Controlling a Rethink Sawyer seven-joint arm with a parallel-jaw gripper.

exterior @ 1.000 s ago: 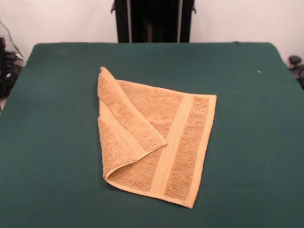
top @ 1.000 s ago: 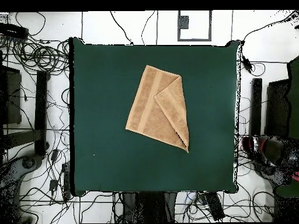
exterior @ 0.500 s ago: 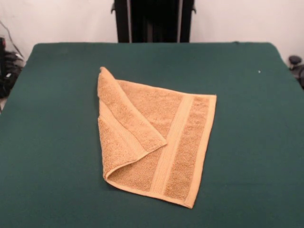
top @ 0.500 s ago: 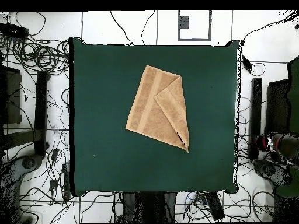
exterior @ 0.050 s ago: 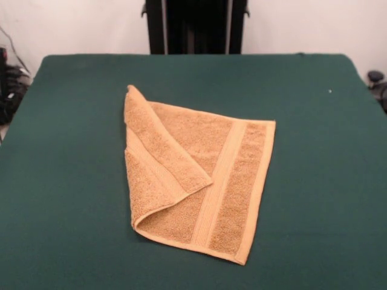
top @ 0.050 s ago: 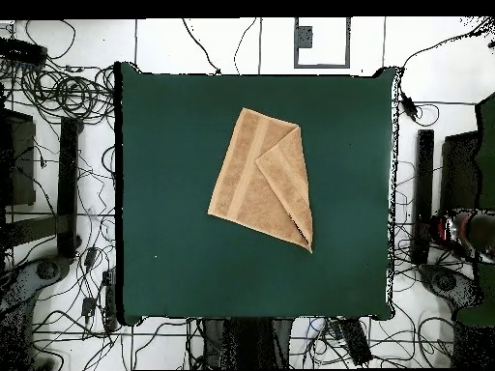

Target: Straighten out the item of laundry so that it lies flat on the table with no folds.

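end effector out of sight in the front view, off the table at the right edge of the overhead view — its state can't be told. towel [exterior @ 0.050 s ago: 199,175] lies mid-worktop [exterior @ 0.050 s ago: 314,181], one corner folded over. risk: pinching both layers would drag it whole — fold stays.

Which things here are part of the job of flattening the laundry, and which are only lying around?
Part of the job:
- towel, one flap folded over itself
- green table under it

Only lying around:
- cables on the floor beside the table
- white speck on the cloth

The gripper is in view only from overhead, off the table at the right edge.
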